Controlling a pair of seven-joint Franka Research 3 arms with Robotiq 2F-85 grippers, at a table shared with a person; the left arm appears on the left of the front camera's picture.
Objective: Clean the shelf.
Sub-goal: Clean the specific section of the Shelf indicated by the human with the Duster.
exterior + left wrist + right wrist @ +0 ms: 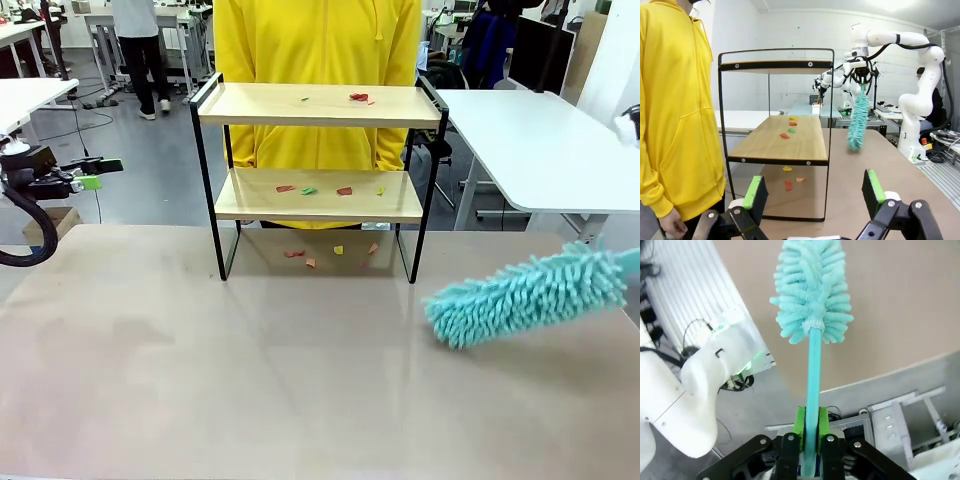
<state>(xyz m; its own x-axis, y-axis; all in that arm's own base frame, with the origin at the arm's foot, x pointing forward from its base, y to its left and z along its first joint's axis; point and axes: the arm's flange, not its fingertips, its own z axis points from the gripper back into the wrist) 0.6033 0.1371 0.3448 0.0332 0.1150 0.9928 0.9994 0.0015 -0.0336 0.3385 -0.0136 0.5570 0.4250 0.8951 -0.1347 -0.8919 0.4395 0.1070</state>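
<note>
The shelf [260, 103], a black-framed rack with two wooden boards, stands at the far middle of the table. Small red and green paper scraps [358, 97] lie on its top board, more on the lower board [310, 189] and on the table beneath it [338, 250]. My right gripper [810, 432] is shut on the handle of a fluffy teal duster [530, 295], which hangs over the table's right side, well clear of the shelf. My left gripper [100, 175] stands open and empty off the table's left edge. In the left wrist view its fingers [756, 197] face the shelf [805, 142] end-on.
A person in a yellow hoodie [320, 40] stands right behind the shelf. A white table [540, 140] sits at the back right, another [25, 95] at the far left. The brown tabletop [250, 380] in front of the shelf is bare.
</note>
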